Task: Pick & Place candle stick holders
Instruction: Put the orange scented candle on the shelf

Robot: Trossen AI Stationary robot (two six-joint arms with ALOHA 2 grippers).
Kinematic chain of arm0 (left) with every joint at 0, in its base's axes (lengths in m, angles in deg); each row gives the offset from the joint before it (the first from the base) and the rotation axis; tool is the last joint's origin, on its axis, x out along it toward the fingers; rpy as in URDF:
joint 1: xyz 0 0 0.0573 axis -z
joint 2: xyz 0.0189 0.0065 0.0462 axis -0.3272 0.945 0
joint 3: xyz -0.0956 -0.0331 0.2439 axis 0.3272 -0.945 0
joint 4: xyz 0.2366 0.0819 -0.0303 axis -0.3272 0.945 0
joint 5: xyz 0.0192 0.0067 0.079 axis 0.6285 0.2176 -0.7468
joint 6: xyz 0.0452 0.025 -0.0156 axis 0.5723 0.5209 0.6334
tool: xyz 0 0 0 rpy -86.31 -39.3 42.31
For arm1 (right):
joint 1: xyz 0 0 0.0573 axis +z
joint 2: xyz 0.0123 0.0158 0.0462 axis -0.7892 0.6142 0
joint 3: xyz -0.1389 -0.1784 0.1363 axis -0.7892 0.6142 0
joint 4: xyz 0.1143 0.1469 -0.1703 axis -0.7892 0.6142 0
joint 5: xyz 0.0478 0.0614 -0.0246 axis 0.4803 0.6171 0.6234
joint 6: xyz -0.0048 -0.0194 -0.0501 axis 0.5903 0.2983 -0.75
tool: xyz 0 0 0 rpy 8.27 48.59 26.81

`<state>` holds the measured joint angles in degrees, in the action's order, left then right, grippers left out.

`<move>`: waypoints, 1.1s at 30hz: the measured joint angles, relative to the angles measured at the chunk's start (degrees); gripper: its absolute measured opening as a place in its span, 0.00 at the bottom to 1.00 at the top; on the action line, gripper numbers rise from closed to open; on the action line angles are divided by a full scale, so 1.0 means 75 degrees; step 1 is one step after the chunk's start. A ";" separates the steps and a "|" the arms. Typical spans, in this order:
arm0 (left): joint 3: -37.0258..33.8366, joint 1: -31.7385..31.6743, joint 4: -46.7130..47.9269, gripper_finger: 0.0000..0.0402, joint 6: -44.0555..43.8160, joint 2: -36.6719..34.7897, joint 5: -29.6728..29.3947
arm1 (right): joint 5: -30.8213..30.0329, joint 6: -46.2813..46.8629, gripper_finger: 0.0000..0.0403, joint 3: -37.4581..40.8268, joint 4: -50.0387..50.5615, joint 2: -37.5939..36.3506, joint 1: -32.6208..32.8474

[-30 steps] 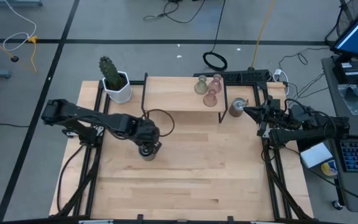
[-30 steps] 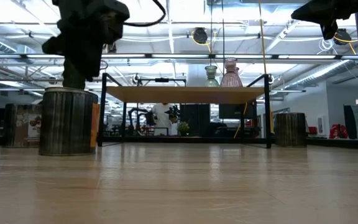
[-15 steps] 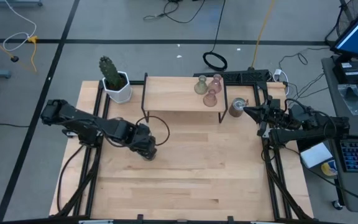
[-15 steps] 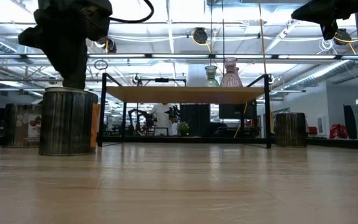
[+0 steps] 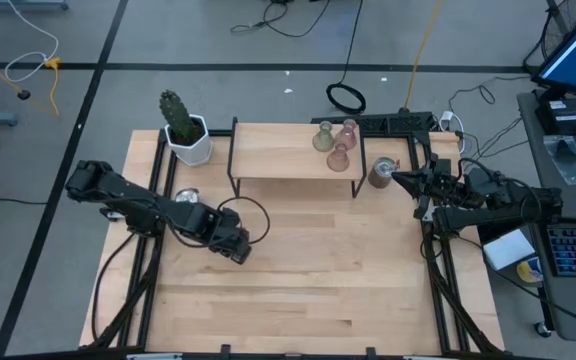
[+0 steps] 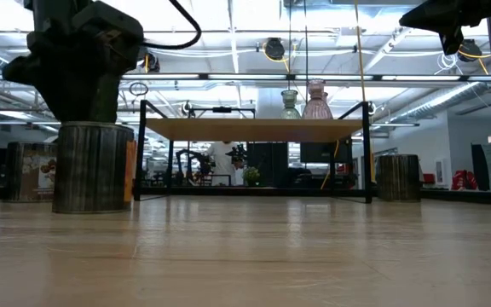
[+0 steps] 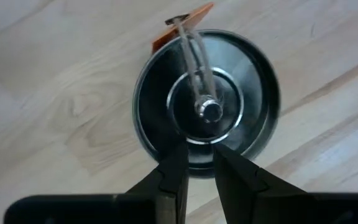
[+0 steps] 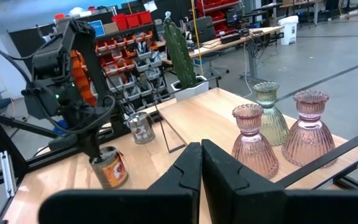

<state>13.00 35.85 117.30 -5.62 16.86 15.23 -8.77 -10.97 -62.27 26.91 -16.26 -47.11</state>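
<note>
A squat silver cup [image 7: 207,99] with an orange tag stands upright on the table [image 6: 92,166]. My left gripper [image 7: 199,152] hangs over its rim, fingers nearly together. In the high view the gripper [image 5: 235,248] hides the cup. A second silver cup [image 5: 186,197] stands near the left edge and a third [image 5: 381,172] beside the shelf's right leg. One olive-green [image 5: 323,138] and two pale pink holders [image 5: 349,130] [image 5: 339,156] stand on the shelf. My right gripper [image 5: 400,180] is shut and waits by the third cup. My left gripper points down over the silver cup's rim [image 7: 194,173], on the side away from the orange tag. Both fingertips [image 7: 178,158] lie side by side above that rim. I cannot tell whether they touch it.
A low wooden shelf on black legs [image 5: 293,165] stands at the table's far middle. A white pot with a green cactus [image 5: 186,135] stands at the far left corner. Bare tabletop [image 5: 348,270] spreads across the near half.
My left gripper has shifted a little toward the table's near edge above the silver cup. Its arm has swung toward the near edge, uncovering the second silver cup at the left. The cup under the gripper has stayed in place.
</note>
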 joint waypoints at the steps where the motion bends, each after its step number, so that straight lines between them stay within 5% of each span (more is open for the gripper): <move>1: -0.0059 0.0000 -0.0017 0.19 -0.0026 -0.0004 0.0029 | 0.0003 0.0042 0.01 0.0000 0.0000 0.0001 0.0000; 20: -0.0147 -0.0205 -0.0518 0.19 -0.0039 -0.0508 -0.0394 | 0.0000 0.0066 0.01 -0.0003 -0.0003 0.0002 -0.0001; 33: -0.0147 -0.0976 -0.0438 0.19 0.0963 -0.0430 -0.0417 | 0.0000 0.0067 0.01 -0.0003 -0.0003 0.0003 0.0000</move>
<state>11.90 28.54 114.01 1.60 13.64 12.10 -8.77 -10.47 -62.29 26.89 -16.24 -47.11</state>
